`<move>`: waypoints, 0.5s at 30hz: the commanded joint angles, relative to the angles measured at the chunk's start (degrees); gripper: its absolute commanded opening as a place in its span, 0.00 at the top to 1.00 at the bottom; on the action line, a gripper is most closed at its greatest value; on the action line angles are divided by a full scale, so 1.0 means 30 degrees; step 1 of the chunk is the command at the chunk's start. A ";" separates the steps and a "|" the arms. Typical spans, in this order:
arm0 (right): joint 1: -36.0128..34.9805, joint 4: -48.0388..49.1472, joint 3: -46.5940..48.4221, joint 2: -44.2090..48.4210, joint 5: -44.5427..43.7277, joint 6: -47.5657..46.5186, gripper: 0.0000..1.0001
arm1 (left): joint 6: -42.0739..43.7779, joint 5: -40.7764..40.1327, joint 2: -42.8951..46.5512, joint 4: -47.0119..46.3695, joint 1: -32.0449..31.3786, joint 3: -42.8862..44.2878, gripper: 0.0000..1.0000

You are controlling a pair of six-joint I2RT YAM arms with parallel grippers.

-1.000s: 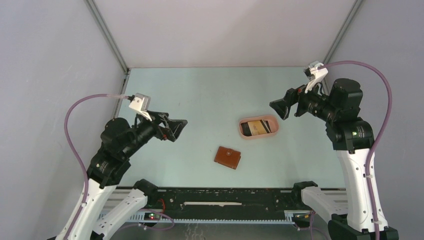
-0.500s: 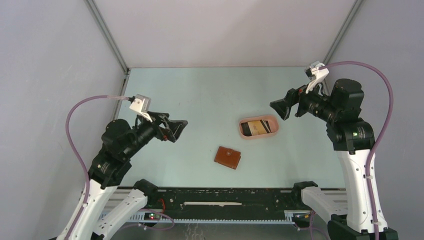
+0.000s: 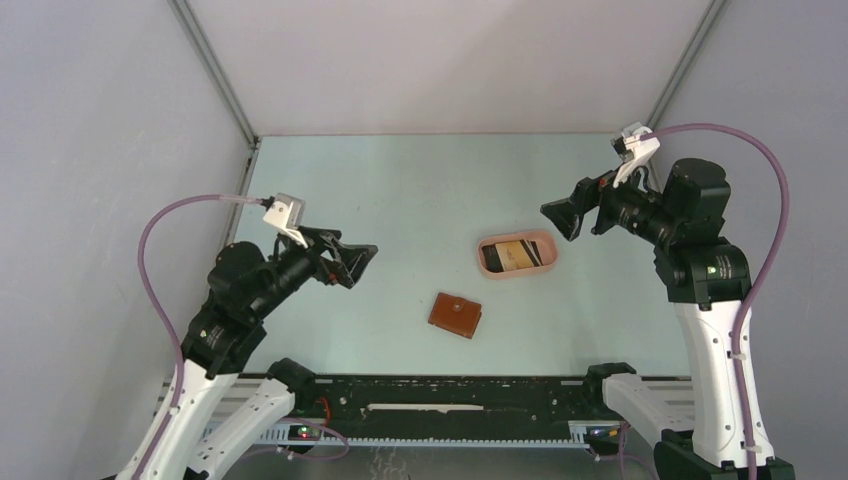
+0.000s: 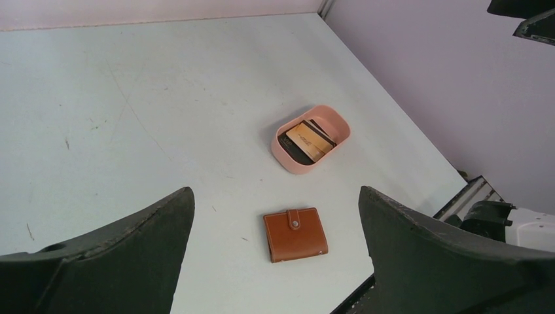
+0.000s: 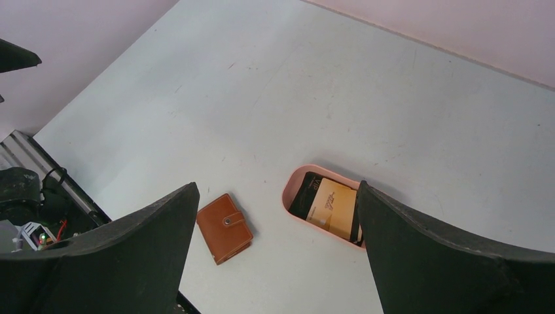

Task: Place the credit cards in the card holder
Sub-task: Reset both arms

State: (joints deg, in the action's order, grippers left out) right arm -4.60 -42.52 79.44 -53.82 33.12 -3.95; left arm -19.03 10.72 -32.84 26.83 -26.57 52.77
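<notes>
Hovered over worktop (image 3: 400, 190) with left hand (image 3: 362, 266) and right hand (image 3: 557, 222) released, empty, found credit cards (image 4: 307, 139) stacked in pink tray (image 4: 288, 163), card holder (image 4: 295, 234) shut nearby.

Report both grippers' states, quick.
Left gripper: open, holding nothing.
Right gripper: open, holding nothing.
</notes>
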 commanded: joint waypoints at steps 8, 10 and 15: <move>0.0325 0.0172 -0.0025 0.0308 0.0428 0.0202 0.00 | -0.0001 0.0382 0.0253 -0.1003 0.0213 -0.0686 0.00; 0.0351 0.0177 -0.0020 0.0308 0.0465 0.0178 0.00 | -0.0015 0.0382 0.0296 -0.1032 0.0213 -0.0765 0.00; 0.0390 0.0172 -0.0110 0.0312 0.0530 0.0173 0.00 | -0.0044 0.0385 0.0325 -0.1126 0.0242 -0.0916 0.00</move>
State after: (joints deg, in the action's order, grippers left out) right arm -4.03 -42.52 79.44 -53.52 33.80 -3.97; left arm -19.05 10.94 -32.49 25.45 -26.48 51.35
